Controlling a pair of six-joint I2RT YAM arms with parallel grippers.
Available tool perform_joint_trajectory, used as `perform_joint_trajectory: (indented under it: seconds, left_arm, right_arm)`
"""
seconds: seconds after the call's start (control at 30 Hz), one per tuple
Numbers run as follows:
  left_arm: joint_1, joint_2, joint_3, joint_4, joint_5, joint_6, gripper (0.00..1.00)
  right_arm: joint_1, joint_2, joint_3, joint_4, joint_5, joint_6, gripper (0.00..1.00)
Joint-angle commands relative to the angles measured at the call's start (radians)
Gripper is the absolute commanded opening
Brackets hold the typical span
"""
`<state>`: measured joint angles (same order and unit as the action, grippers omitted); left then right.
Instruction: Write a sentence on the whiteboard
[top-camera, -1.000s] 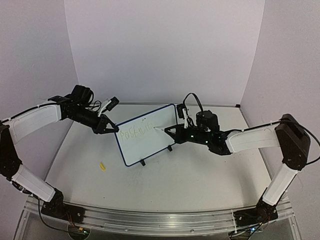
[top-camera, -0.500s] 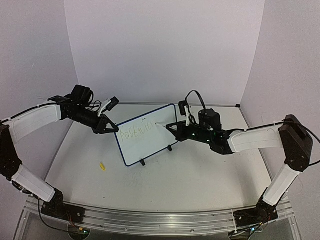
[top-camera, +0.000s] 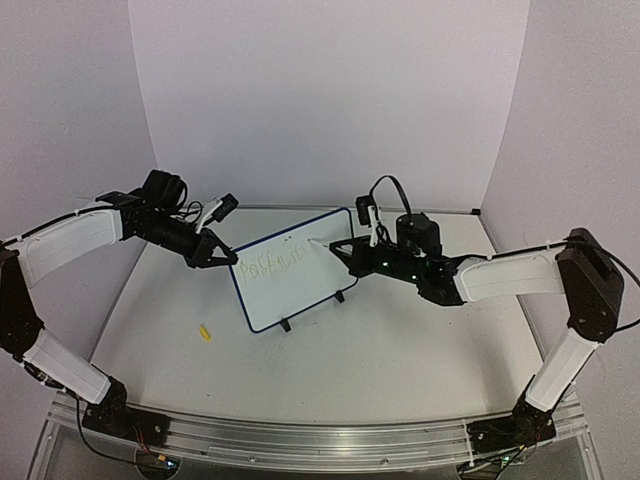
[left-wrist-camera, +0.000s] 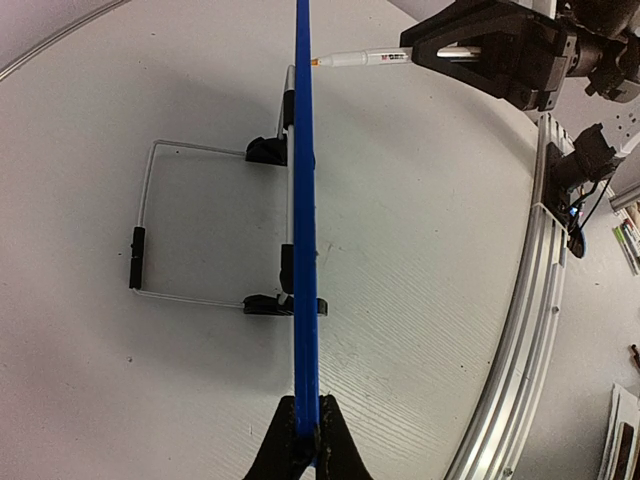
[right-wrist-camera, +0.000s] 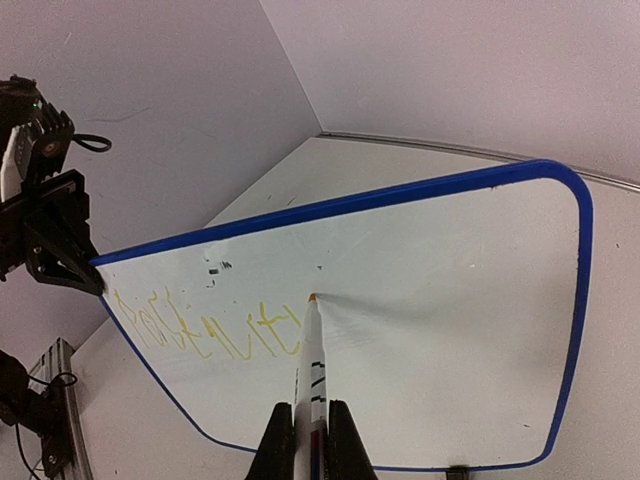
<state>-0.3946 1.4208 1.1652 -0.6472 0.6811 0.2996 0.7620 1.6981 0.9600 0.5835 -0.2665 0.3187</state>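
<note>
The whiteboard (top-camera: 292, 268) stands tilted on its two black feet mid-table; its blue frame shows edge-on in the left wrist view (left-wrist-camera: 304, 230) and its face in the right wrist view (right-wrist-camera: 430, 300). My left gripper (top-camera: 222, 256) is shut on the board's left edge (left-wrist-camera: 305, 440). My right gripper (top-camera: 345, 252) is shut on a white marker (right-wrist-camera: 311, 385) whose yellow tip touches the board just right of the writing. The sentence (right-wrist-camera: 215, 328) is one line of yellow scrawl on the board's left half, also faint in the top view (top-camera: 275, 262).
A small yellow marker cap (top-camera: 205, 333) lies on the table left of the board, near the front. The board's wire stand (left-wrist-camera: 150, 230) shows behind it. A metal rail (top-camera: 300, 440) runs along the near table edge. Walls enclose the back and sides.
</note>
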Motion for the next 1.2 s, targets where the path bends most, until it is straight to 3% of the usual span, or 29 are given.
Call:
perform_joint_trajectory:
  seconds: [0.0,1.17]
  left_arm:
    - [-0.009,0.013,0.036,-0.034,0.014,0.008,0.0]
    - [-0.009,0.013,0.038,-0.032,0.017,0.009,0.0]
  right_arm:
    - [-0.004,0.03,0.034,0.032,0.006,-0.005,0.0]
    - [-0.004,0.097,-0.035,0.04,-0.054,0.088,0.0]
